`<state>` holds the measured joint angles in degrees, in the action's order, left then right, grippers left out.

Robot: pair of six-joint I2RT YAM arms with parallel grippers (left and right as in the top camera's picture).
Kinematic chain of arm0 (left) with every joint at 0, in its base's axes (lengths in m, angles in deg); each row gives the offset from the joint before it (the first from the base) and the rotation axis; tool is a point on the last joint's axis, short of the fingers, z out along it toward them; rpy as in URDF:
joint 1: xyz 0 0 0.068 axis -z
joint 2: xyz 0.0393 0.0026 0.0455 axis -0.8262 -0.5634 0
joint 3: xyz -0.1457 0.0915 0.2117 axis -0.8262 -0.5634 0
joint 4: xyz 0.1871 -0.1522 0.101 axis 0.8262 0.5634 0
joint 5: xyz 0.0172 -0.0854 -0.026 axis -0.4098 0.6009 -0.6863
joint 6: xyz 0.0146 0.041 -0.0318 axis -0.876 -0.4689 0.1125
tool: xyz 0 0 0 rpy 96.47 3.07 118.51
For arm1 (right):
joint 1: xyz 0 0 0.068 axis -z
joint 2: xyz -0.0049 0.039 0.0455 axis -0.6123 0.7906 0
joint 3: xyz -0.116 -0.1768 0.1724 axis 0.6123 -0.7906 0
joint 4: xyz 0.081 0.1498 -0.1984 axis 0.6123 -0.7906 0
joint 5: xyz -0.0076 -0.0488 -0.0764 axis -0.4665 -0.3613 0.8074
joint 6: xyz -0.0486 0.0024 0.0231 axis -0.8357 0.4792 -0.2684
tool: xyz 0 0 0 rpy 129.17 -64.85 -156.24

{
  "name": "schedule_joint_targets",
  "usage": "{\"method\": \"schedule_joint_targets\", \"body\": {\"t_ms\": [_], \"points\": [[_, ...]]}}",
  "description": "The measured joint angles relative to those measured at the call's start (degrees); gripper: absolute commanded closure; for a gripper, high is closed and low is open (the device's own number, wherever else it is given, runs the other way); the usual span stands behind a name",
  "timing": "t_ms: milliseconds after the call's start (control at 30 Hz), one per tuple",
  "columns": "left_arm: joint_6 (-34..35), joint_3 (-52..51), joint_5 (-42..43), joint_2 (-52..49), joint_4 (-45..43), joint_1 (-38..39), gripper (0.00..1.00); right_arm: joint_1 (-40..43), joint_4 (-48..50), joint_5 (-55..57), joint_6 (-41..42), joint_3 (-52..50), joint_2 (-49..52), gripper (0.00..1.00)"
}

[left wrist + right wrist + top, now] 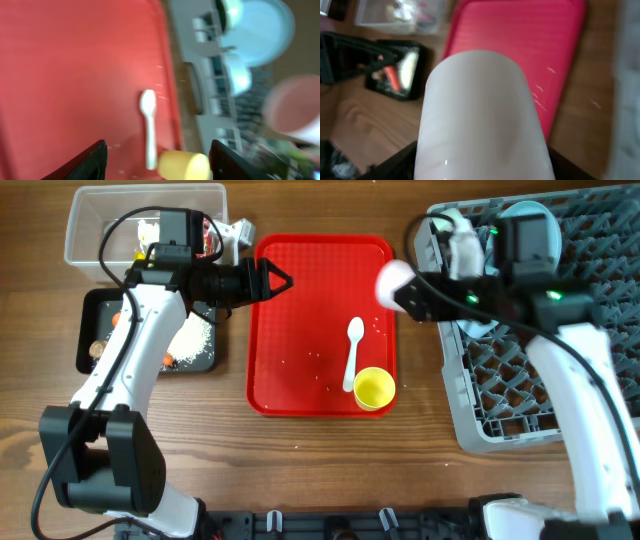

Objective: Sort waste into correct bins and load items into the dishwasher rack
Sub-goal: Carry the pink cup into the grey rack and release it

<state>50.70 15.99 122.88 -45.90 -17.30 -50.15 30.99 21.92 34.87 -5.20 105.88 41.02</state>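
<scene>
two items lie on the flat red plastic tray point(300, 330): white spoon point(353, 350), yellow cup point(374, 389) just beside it. right gripper point(405, 292) clasps the pink cup point(392, 279) between tray and grey pegged rack point(560, 410); left gripper point(275, 280) gapes wide, empty, above the tray.

The pink cup point(482, 115) is blurred and cut off at the bottom. The dishwasher rack point(490, 395) runs off the right edge.

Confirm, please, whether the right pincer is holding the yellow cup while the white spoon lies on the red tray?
Not quite: the overhead view shows the right pincer holding the pink cup; the yellow cup stands on the red tray. The white spoon does lie on that tray.
</scene>
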Motion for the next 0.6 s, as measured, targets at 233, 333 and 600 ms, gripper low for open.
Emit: {"method": "schedule_joint_targets", "body": {"t_ms": [233,333,600], "points": [[0.00,0.00,-7.08,0.00,0.33,0.00,0.36,3.30,-15.37,12.41,1.44,3.82,-7.26,0.36],[0.00,0.00,-8.66,0.00,0.70,0.00,0.38,4.15,-21.14,17.88,2.84,3.91,-8.17,0.36],[0.00,-0.13,-13.51,0.00,1.11,0.00,0.38,6.43,-26.21,28.72,6.58,3.89,-8.07,0.36]]}}
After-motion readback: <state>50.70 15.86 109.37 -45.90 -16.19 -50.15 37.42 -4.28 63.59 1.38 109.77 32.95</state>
